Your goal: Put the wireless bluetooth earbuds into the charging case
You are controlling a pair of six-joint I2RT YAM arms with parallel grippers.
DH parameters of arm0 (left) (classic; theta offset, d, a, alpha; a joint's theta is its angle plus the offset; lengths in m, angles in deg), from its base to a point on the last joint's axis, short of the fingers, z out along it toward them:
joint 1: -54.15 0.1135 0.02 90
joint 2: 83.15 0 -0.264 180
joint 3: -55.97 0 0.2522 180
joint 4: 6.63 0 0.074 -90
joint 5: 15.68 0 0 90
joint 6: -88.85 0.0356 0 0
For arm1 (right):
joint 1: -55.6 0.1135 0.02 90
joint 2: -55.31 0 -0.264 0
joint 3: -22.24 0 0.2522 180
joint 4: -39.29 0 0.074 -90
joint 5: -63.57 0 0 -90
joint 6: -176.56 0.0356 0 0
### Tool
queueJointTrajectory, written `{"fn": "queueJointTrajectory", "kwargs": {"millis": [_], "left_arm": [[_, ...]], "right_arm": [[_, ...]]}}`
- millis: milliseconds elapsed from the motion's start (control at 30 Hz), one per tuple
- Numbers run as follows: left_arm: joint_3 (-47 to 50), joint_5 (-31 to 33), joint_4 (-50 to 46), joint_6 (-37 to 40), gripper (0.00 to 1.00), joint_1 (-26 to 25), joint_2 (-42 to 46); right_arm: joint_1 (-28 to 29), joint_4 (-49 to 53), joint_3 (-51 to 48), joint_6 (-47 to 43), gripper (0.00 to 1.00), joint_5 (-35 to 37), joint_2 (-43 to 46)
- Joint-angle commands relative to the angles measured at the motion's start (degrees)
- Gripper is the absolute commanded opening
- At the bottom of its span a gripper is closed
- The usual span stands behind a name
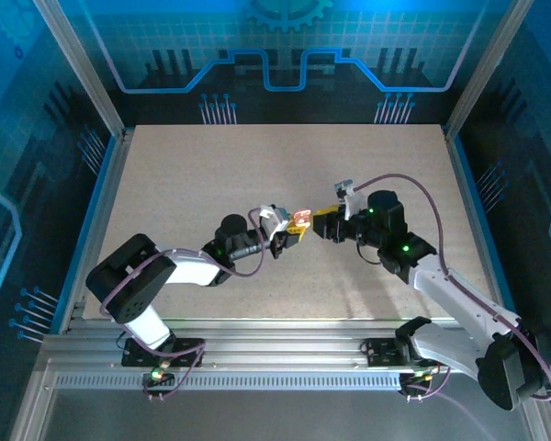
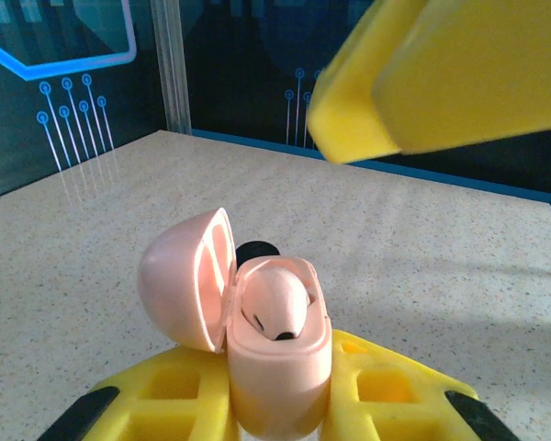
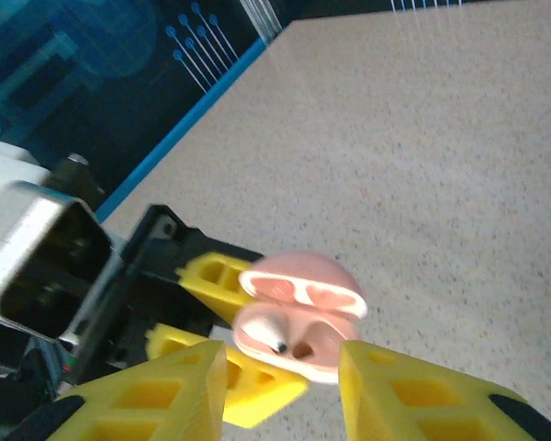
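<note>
My left gripper [image 1: 292,231] is shut on the pink charging case [image 2: 280,367], holding it upright above the table with its lid [image 2: 179,280] swung open. A pale whitish earbud [image 2: 277,303] sits in one slot of the case [image 3: 298,322]; the slot beside it [image 3: 305,350] is empty. In the top view the case [image 1: 301,219] hangs between the two arms. My right gripper [image 3: 283,366] faces the case's open mouth, open, with nothing between its yellow fingers [image 3: 170,390]. A small black object [image 2: 255,250] peeks out behind the case; I cannot tell what it is.
The speckled beige table [image 1: 257,165] spreads wide around both arms, fenced by aluminium posts [image 1: 83,73] and blue-lit walls. One finger of the right gripper [image 2: 441,73] hangs large at the top right of the left wrist view.
</note>
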Motion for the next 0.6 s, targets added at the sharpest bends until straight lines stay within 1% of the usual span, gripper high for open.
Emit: {"fn": "queueJointTrajectory", "kwargs": {"millis": [0, 67, 233, 333, 433, 533, 567], "left_arm": [[1.74, 0.85, -1.13, 2.13, 0.21, -0.49, 2.65], [2.58, 3.11, -2.75, 1.87, 0.2, -0.5, 4.11], [4.16, 4.07, -9.41, 3.8, 0.21, -0.5, 8.44], [5.0, 5.96, -13.33, 4.79, 0.21, -0.49, 10.65], [5.56, 7.91, -15.86, 5.18, 0.21, -0.48, 12.22], [3.14, 12.43, -21.61, 4.75, 0.2, -0.4, 11.57], [2.48, 12.75, -22.52, 4.79, 0.2, -0.32, 11.11]], "right_arm": [[-2.02, 9.58, 3.6, -1.13, 0.37, -1.8, -0.35], [-2.52, 14.29, 5.36, -2.4, 0.37, -0.05, -1.27], [-4.73, 26.17, 11.29, -5.56, 0.36, 4.75, -6.34], [-5.91, 31.77, 14.28, -6.79, 0.35, 6.75, -10.61], [-6.87, 36.07, 17.2, -7.71, 0.35, 8.52, -14.95], [-7.92, 39.16, 20.21, -8.57, 0.34, 9.66, -19.49], [-8.48, 40.1, 21.21, -8.59, 0.34, 9.87, -20.86]]}}
